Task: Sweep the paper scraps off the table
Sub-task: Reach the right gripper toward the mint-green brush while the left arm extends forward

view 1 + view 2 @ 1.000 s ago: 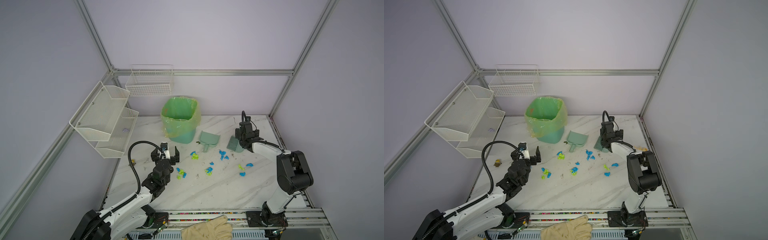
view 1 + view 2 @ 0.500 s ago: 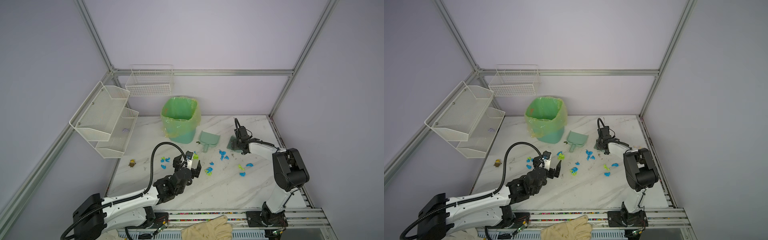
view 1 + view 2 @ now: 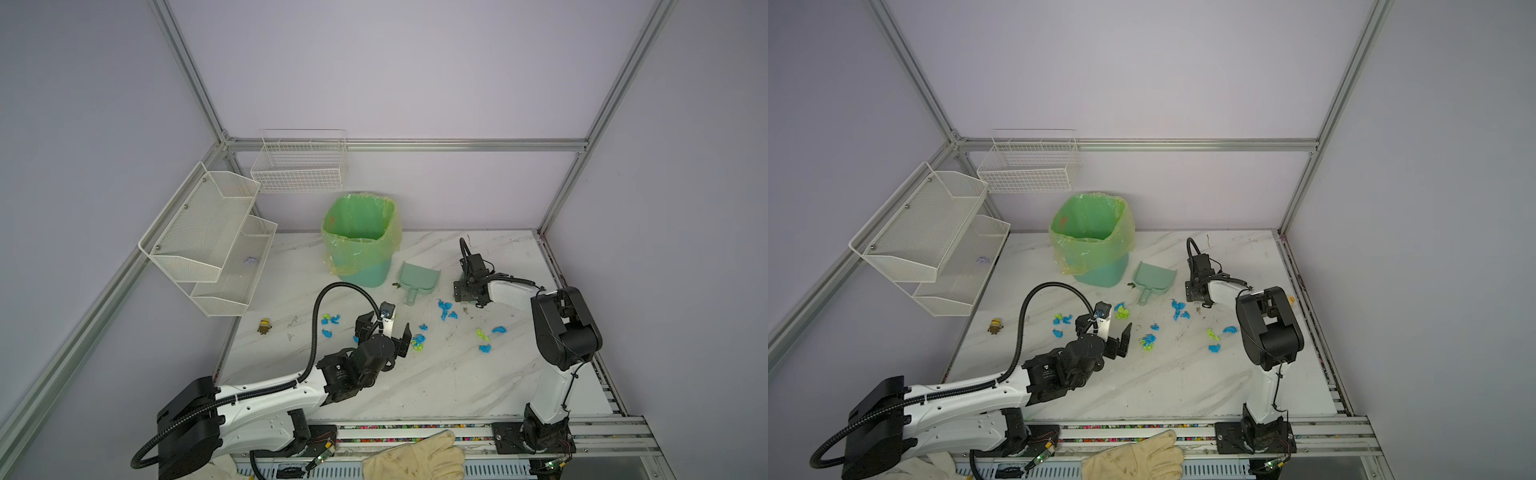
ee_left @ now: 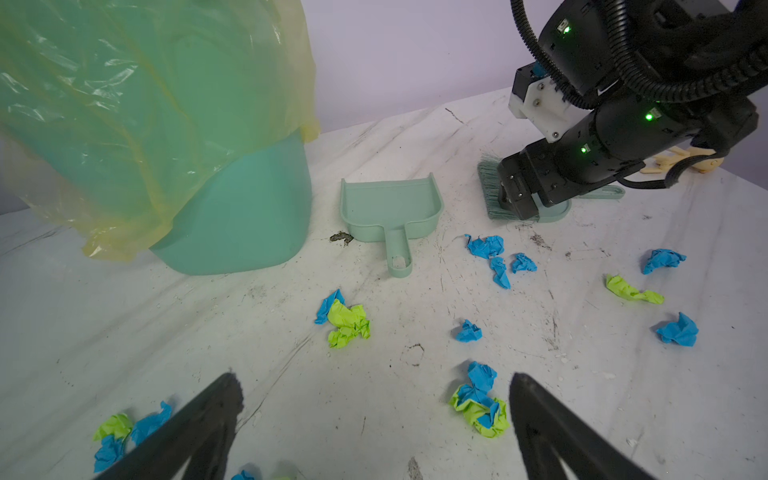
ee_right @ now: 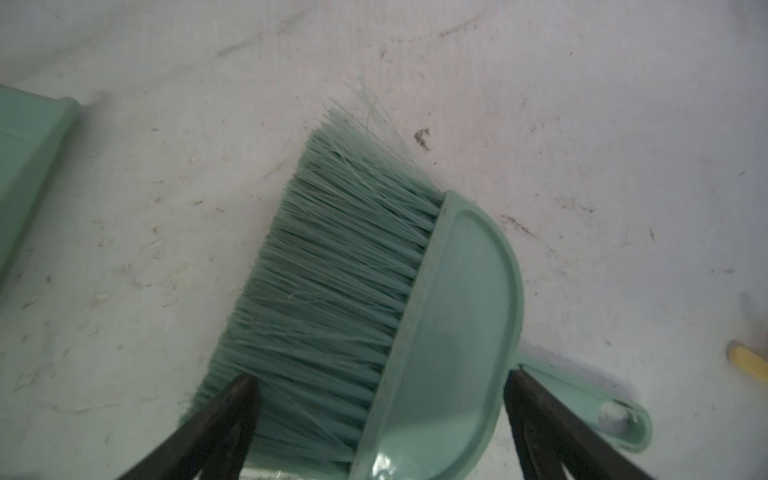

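**Inspector:** State of the left gripper?

**Assistant:** The left gripper (image 4: pixel 376 382) is spread wide and holds nothing. It sits well above the table (image 3: pixel 436 386), over the scraps (image 3: pixel 446 309). One blue-and-green wad (image 4: pixel 480 409) lies on the table below the fingers, not touching them. The fingertips do not touch the tabletop.

**Inspector:** And the right gripper?

**Assistant:** The right gripper (image 5: pixel 381 379) is also spread. Its jaws straddle the brush (image 5: pixel 457 299), which lies flat on the table towards the far right. One fingertip is over the bristles, the other at the root of the handle. Contact cannot be confirmed, and the brush is not pinched.

**Inspector:** Where are the scraps?

**Assistant:** They are all on the table, scattered loose across the middle. They lie around and between the two grippers, on the near side of the dustpan (image 3: pixel 419 280) and the bin (image 3: pixel 361 245). The dustpan lies flat just beside the bin, with its handle pointing towards the scraps.

**Inspector:** Anything else of note?

**Assistant:** A small yellow toy (image 3: pixel 264 326) stands near the left edge, well apart from the scraps.
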